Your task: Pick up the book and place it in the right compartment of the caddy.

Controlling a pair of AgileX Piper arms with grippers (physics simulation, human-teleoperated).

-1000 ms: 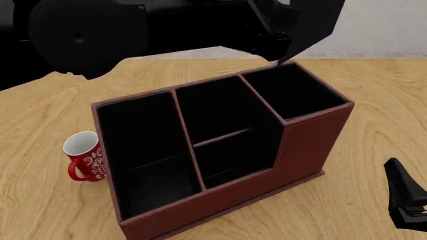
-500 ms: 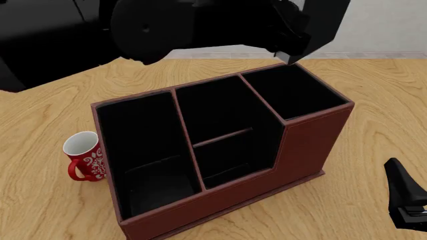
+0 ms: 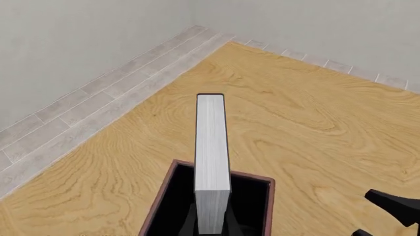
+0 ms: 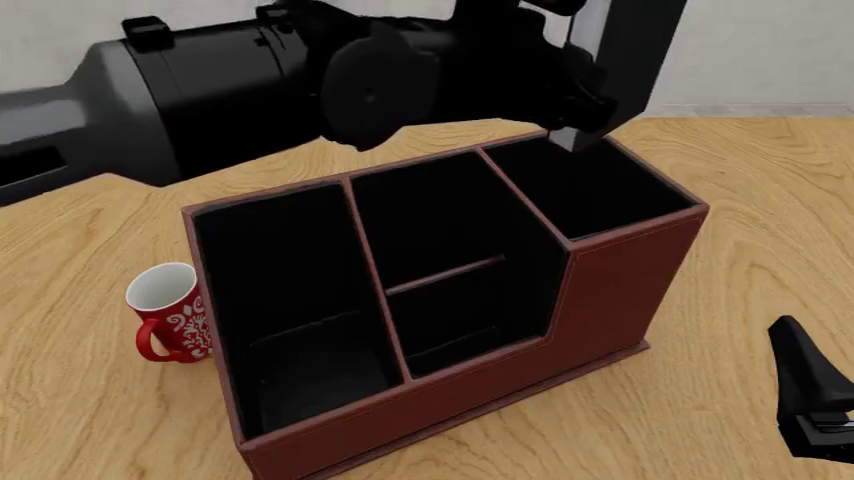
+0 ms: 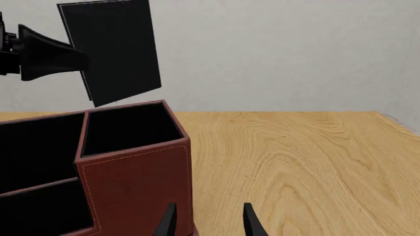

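Observation:
My left gripper [image 4: 577, 95] is shut on the black book [image 4: 625, 55] and holds it upright in the air, its lower corner just above the back rim of the right compartment [image 4: 587, 185] of the reddish-brown caddy [image 4: 621, 290]. In the left wrist view the book's white page edges [image 3: 212, 157] stand over the black-lined compartment [image 3: 253, 201]. The right wrist view shows the book [image 5: 111, 49] tilted above that compartment [image 5: 128, 129]. My right gripper [image 5: 208, 223] is open and empty, low by the caddy's right end; it also shows in the front view [image 4: 811, 395].
A red mug [image 4: 171, 312] with a white pattern stands on the wooden table [image 4: 747, 180] to the left of the caddy. My left arm [image 4: 267, 80] spans the back of the table above the caddy. A wall runs behind the table.
My left arm has swung further over the caddy and the book's lower corner has come down closer to the right compartment's rim. The right gripper has not moved.

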